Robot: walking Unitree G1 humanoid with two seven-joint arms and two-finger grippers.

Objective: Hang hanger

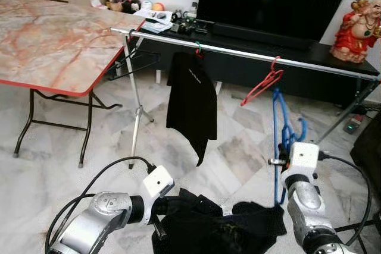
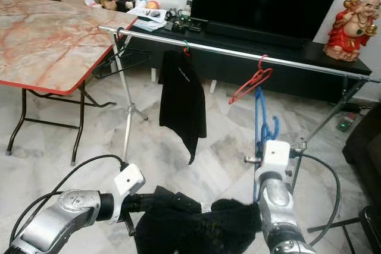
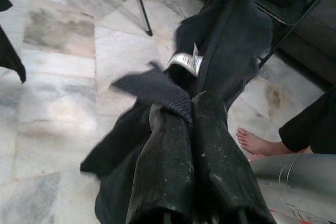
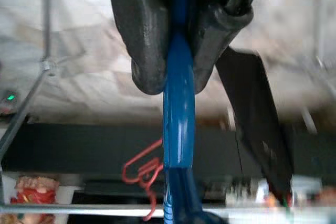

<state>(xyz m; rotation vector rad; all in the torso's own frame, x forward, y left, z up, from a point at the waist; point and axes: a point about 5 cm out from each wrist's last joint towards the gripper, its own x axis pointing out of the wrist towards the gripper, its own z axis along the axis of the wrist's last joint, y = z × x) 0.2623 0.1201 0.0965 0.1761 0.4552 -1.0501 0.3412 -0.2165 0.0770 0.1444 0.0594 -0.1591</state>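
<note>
Two grippers share the load: the right gripper pinches the blue hanger upright below the clothes rail, the left gripper clamps the black garment. Putting the hanger into the black garment first seems best.
</note>
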